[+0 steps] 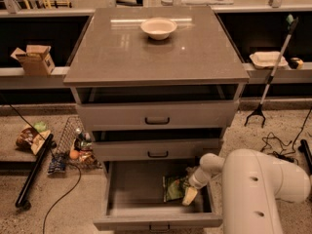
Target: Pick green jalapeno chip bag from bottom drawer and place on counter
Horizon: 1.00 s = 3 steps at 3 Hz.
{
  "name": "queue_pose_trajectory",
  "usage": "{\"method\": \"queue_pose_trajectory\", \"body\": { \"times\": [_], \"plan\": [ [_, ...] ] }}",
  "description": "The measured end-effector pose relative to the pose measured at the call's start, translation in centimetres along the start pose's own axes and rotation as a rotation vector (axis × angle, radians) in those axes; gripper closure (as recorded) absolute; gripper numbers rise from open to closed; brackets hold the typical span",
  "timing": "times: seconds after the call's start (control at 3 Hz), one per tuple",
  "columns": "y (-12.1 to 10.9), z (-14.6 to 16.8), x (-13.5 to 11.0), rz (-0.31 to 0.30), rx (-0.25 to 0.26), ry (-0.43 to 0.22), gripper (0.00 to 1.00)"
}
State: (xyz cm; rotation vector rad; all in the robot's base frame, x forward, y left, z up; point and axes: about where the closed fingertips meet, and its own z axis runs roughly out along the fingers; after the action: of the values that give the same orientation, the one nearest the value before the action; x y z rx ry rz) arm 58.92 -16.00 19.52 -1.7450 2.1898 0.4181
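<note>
Speckled floor (63, 213) surrounds the drawer cabinet (156, 116). Left of it lie a wire basket (68, 145) and a dark pole (33, 172). To its right, a grabber stick (270, 77) leans against a pale ledge (295, 73). The hand (191, 191) hangs low at the cabinet's front.

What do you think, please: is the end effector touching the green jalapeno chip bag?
Cannot tell. The camera view shows the end effector overlapping the right edge of the green jalapeno chip bag in the bottom drawer, contact or gap unclear.
</note>
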Motion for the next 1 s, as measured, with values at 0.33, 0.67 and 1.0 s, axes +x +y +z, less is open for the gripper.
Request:
{"method": "queue_pose_trajectory", "body": {
  "times": [0.33, 0.67, 1.0],
  "plan": [
    [-1.6, 2.4, 0.1, -0.019, 0.017, 0.047, 0.0],
    [-2.9, 4.4, 0.3, -0.026, 0.016, 0.083, 0.0],
    [-3.8, 6.3, 1.1, -0.019, 0.003, 0.12, 0.0]
  ]
}}
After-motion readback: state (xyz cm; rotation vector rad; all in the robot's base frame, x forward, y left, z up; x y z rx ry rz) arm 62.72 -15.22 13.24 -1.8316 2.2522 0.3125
